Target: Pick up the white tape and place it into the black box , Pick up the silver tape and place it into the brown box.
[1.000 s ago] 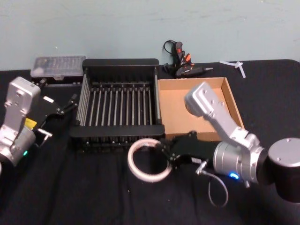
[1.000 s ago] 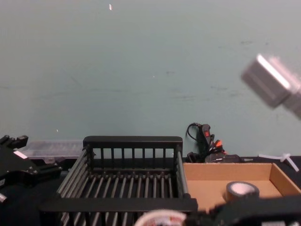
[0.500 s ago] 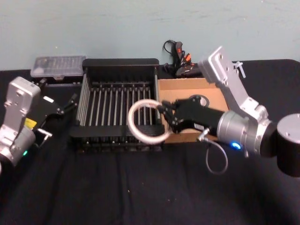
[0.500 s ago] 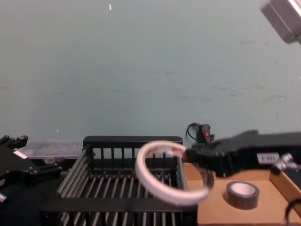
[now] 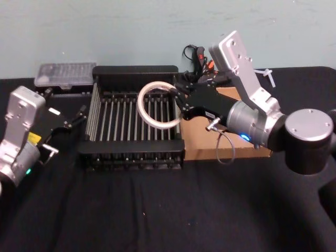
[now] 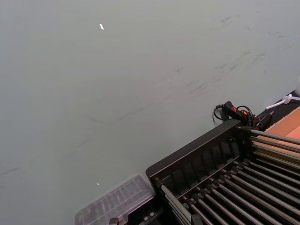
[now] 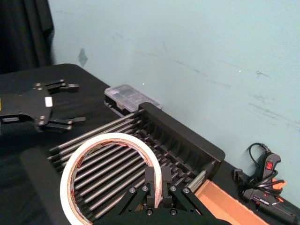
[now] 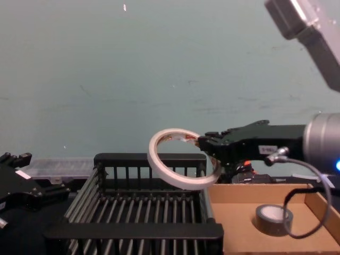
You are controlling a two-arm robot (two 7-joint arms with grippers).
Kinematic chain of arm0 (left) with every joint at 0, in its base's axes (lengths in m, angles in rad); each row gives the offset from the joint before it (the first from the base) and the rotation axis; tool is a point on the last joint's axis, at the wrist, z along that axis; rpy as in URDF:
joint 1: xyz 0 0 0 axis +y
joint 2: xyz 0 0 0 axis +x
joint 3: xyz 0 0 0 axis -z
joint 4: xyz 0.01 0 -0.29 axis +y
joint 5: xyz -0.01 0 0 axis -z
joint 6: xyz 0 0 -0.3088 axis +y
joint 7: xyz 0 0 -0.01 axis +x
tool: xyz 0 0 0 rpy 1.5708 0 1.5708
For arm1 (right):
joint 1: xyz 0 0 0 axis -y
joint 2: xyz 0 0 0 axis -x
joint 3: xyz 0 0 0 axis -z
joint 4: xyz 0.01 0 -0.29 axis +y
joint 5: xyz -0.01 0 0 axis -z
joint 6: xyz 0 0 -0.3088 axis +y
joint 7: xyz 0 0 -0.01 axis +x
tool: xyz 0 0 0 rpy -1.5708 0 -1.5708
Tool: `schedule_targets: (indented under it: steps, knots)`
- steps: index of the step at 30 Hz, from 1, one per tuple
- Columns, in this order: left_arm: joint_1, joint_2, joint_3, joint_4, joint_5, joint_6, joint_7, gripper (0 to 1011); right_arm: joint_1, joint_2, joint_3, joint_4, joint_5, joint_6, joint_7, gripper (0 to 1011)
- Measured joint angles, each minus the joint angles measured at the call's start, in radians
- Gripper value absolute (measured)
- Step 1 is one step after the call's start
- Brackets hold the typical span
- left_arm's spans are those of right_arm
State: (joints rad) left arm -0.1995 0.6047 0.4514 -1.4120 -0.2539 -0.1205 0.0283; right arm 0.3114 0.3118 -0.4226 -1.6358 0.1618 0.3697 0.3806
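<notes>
White tape (image 5: 156, 104) held aloft by the right hand (image 5: 181, 102), fingers pinched across one side of the ring's rim, the roll tilted and hanging above the right half of the black box (image 5: 134, 71), close to the wall it shares with the brown box (image 5: 262, 110). Wrist view confirms a thin grip: fingertips (image 7: 151, 177) straddle only the band's edge, most of the ring cantilevered out over the slatted floor. Silver tape (image 8: 272, 217) already lies flat inside the brown box, seen from the chest. Left hand (image 5: 71, 122) parked well apart above the desk (image 5: 157, 210) at the robot's left, fingers spread wide, holding nothing. Risks, as judged from here: the shallow edge grip could let the ring swing or slip out early; released from this height and tilt it may bounce, roll on edge, or strike the dividing rim and tip toward the brown box. The barred floor could also catch the thin rim between slats, leaving it wedged upright. Lowering nearer the slats and more central before opening would reduce these.
</notes>
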Motion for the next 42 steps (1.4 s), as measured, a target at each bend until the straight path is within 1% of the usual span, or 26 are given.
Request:
schedule_targets:
  steps: [3, 6, 7, 9, 10, 12, 13, 16, 19, 23, 27, 32, 38, 42]
  knots:
    - [0.000, 0.000, 0.000, 0.000, 0.000, 0.000, 0.000, 1001, 0.034, -0.028, -0.015, 0.070, -0.017, -0.050, -0.017, 90]
    - [0.000, 0.000, 0.000, 0.000, 0.000, 0.000, 0.000, 1001, 0.055, -0.047, -0.024, 0.115, -0.034, -0.085, -0.033, 90]
    - [0.000, 0.000, 0.000, 0.000, 0.000, 0.000, 0.000, 1001, 0.067, -0.061, -0.030, 0.146, -0.049, -0.111, -0.047, 90]
    - [0.000, 0.000, 0.000, 0.000, 0.000, 0.000, 0.000, 1001, 0.079, -0.075, -0.035, 0.177, -0.065, -0.140, -0.060, 90]
    - [0.000, 0.000, 0.000, 0.000, 0.000, 0.000, 0.000, 1001, 0.092, -0.092, -0.040, 0.211, -0.082, -0.168, -0.075, 90]
    - [0.000, 0.000, 0.000, 0.000, 0.000, 0.000, 0.000, 1001, 0.104, -0.107, -0.045, 0.245, -0.099, -0.193, -0.087, 90]
    - [0.000, 0.000, 0.000, 0.000, 0.000, 0.000, 0.000, 1001, 0.115, -0.120, -0.049, 0.273, -0.115, -0.214, -0.098, 90]
    - [0.000, 0.000, 0.000, 0.000, 0.000, 0.000, 0.000, 1001, 0.132, -0.138, -0.057, 0.320, -0.136, -0.240, -0.109, 90]
    - [0.000, 0.000, 0.000, 0.000, 0.000, 0.000, 0.000, 1001, 0.155, -0.163, -0.065, 0.385, -0.162, -0.271, -0.118, 90]
    - [0.000, 0.000, 0.000, 0.000, 0.000, 0.000, 0.000, 1001, 0.173, -0.184, -0.068, 0.441, -0.180, -0.291, -0.120, 90]
    - [0.000, 0.000, 0.000, 0.000, 0.000, 0.000, 0.000, 1001, 0.186, -0.199, -0.067, 0.483, -0.192, -0.302, -0.120, 90]
    - [0.000, 0.000, 0.000, 0.000, 0.000, 0.000, 0.000, 1001, 0.197, -0.216, -0.063, 0.520, -0.206, -0.308, -0.115, 90]
    - [0.000, 0.000, 0.000, 0.000, 0.000, 0.000, 0.000, 1001, 0.199, -0.227, -0.059, 0.536, -0.221, -0.306, -0.109, 90]
    - [0.000, 0.000, 0.000, 0.000, 0.000, 0.000, 0.000, 1001, 0.199, -0.226, -0.058, 0.536, -0.221, -0.306, -0.108, 90]
